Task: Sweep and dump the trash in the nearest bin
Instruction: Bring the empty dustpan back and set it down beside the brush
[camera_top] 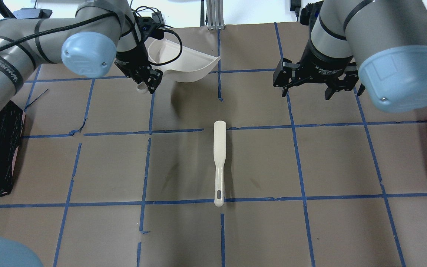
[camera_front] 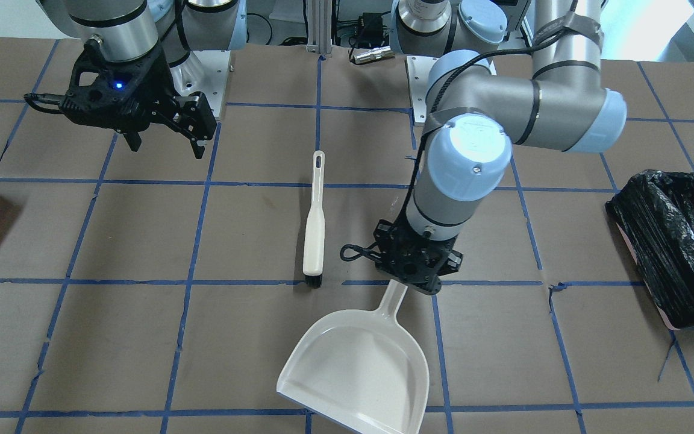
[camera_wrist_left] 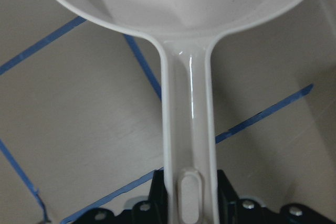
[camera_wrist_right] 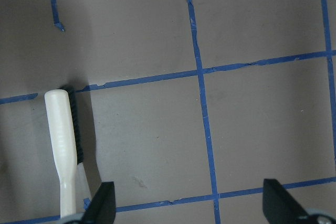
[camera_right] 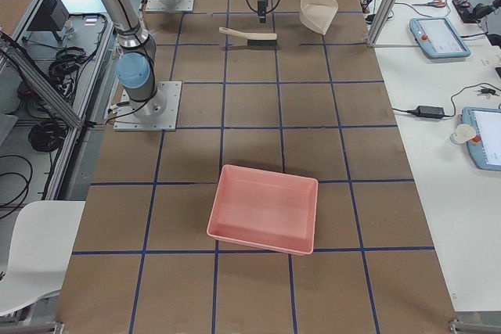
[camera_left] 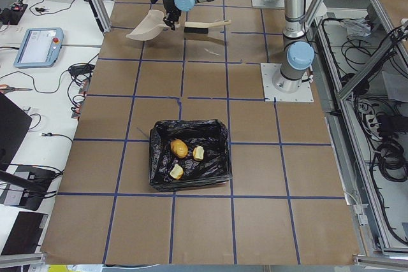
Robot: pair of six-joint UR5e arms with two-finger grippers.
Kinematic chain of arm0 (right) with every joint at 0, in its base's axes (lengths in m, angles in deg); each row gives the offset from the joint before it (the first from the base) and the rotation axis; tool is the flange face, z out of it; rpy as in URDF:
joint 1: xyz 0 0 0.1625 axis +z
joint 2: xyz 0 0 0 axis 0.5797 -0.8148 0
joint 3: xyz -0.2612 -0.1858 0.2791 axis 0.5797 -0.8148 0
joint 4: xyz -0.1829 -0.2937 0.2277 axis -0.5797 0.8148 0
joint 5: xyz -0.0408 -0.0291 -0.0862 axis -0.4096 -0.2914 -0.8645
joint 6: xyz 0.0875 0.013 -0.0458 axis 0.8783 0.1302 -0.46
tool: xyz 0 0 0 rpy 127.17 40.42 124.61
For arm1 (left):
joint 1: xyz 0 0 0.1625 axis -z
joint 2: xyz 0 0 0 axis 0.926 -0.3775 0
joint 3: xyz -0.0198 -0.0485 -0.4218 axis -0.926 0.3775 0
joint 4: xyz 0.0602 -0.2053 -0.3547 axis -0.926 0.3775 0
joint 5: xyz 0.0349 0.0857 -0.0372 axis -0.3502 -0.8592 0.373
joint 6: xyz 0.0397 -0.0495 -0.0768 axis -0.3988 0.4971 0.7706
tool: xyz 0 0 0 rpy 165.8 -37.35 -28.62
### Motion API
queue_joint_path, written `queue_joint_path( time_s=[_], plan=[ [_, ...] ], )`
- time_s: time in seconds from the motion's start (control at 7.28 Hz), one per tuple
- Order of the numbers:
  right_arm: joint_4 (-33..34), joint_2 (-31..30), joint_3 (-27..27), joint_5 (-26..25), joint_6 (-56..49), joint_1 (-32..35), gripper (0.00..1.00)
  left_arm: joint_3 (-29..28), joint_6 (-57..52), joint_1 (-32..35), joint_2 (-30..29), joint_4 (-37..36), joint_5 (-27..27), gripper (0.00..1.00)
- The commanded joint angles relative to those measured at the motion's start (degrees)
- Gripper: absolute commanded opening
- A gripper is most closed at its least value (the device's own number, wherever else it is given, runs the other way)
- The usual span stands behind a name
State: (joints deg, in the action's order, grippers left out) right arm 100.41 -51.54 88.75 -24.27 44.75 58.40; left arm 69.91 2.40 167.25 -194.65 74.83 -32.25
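The trash, an orange-brown potato-shaped lump [camera_left: 180, 149] and two pale yellow-white chunks [camera_left: 198, 153], lies inside the box-shaped bin lined with crinkled glossy black plastic [camera_left: 220, 157]. The bin stands on the brown taped desk [camera_front: 142, 241], well apart from the cream-white hand brush [camera_front: 314, 223], toward the robot's left end. Its long axis runs parallel to the brush, from the robot's side to the operators' side, and its mouth faces up. The brush lies flat with its black bristles at the operators' end and its hang hole toward the robot. Just beside the brush, on the bin's side, the left jaws are pressed on the handle of the cream plastic dustpan [camera_front: 356, 361]. It is raised off the desk, mouth away from the robot. On the brush's other side the right jaws hang over the desk, black fingers [camera_wrist_right: 102, 200] spread wide with nothing between them. The trash is well apart from both jaws, nearer the left.
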Motion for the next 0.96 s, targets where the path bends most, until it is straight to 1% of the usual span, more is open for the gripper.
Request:
queue_joint_path(
  time_s=[0.0, 0.27, 0.41, 0.82],
  plan=[
    [-1.85, -0.14, -1.05, -0.03, -1.19, -1.11, 1.00, 0.85, 12.45, 5.14, -4.10, -7.53, 0.18, 0.01],
    [-1.85, -0.23, -1.13, -0.03, -1.19, -1.11, 1.00, 0.23, 20.57, 8.05, -4.91, -8.53, -2.81, 0.01],
    [-2.55, -0.66, -1.05, -0.12, -1.19, -1.11, 1.00, 0.14, 21.56, 9.97, -5.43, -8.44, -2.73, 0.01],
    [-2.90, -1.02, -1.05, -0.12, -1.19, -1.11, 1.00, -0.47, 22.10, 12.62, -6.66, -8.44, -2.91, 0.01]
  ],
)
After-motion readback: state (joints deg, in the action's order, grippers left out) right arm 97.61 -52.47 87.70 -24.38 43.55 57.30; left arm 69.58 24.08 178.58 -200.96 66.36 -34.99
